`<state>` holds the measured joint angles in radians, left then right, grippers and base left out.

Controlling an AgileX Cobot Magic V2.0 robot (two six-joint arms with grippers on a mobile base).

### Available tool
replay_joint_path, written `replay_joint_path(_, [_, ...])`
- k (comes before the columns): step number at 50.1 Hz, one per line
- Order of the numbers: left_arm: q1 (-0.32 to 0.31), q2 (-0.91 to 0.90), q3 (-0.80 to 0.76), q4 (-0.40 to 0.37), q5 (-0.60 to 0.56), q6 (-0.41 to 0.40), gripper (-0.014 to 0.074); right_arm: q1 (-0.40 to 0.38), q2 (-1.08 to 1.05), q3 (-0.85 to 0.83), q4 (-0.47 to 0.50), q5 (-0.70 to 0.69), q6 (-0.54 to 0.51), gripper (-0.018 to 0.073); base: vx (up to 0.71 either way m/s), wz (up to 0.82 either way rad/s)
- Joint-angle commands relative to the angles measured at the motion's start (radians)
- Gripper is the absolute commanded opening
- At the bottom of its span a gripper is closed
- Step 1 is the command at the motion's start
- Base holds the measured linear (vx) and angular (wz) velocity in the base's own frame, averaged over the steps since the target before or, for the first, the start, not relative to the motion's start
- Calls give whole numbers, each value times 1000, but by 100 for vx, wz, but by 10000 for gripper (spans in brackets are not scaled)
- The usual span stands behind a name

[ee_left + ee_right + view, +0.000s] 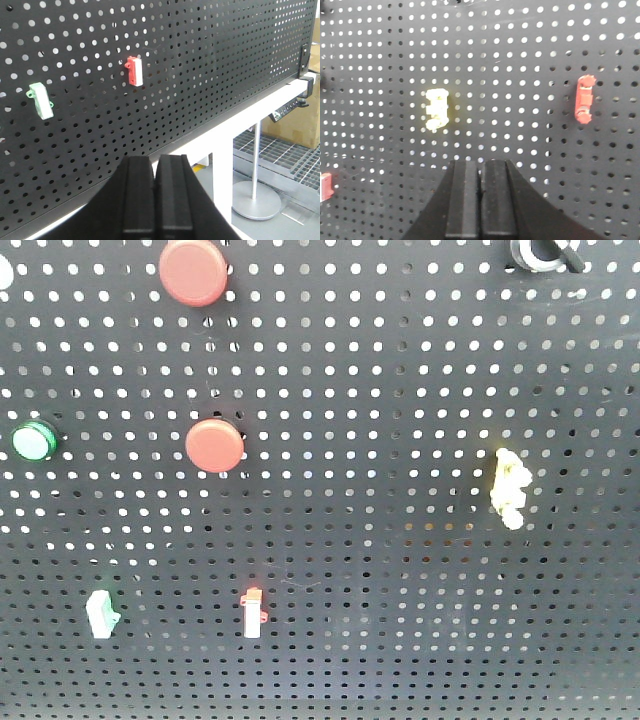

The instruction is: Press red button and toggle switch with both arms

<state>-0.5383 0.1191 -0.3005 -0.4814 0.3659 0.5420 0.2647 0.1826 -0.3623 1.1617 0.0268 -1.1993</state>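
A black pegboard [400, 570] carries two round red buttons, one at the top [192, 272] and one mid-left [214, 445]. A yellow toggle switch [510, 487] sits at the right. It also shows in the right wrist view [437, 109], above and left of my right gripper [481, 165], which is shut, empty and apart from the board. My left gripper [155, 162] is shut and empty, low before the board, below a red-and-white switch [135, 70]. Neither arm shows in the front view.
A green button [32, 441], a green-and-white switch [100, 614] and a red-and-white switch [253, 613] are on the board. A red switch [583, 98] is at the right. A white frame bar [250, 112], a stand base [257, 199] and a cardboard box [300, 132] lie below right.
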Motion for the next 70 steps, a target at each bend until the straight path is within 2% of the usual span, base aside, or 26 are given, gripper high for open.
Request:
replay_joint_path(1, [-1,14,-26,-14,-67,-9,2,-7,12,-26,5,-27,-8,-3,0,0])
replay_joint_path(26, [2,11,-8,-7,-64,-9,2,-7,12,-26,6,-27,-8,-3,0,0])
replay_joint_path(30, [36,11,6,16,-63,-9,2,-7,12,-26,6,-27,-8,-3,0,0])
replay_joint_path(37, [162,11,61,117,-124,-18,2,-7,12,-26,8,-27,-8,-3,0,1])
replay_joint_path(41, [239,-3,120,163,-181,-80,2,-7,12,-26,8,-27,-9,-3,0,0])
replay_joint_path(45, [295,-61,204,241,-259,-216,2,-7,12,-26,8,-27,-9,-3,0,0])
replay_joint_path(51, [329,-158,348,379,-375,-400,2,-7,12,-26,8,-27,-9,-3,0,0])
replay_joint_path(53, [338,-148,371,403,-395,-447,2,-7,12,-26,8,-27,-9,-3,0,0])
replay_joint_path(56, [344,-137,359,445,-331,-466,2,-7,11,-26,8,-34,-9,-3,0,0])
replay_joint_path(64, [345,-139,362,404,-332,-465,2,-7,12,-26,8,-35,-9,-3,0,-1])
replay_joint_path(70, [345,-137,362,408,-332,-465,2,-7,12,-26,8,-35,-9,-3,0,0])
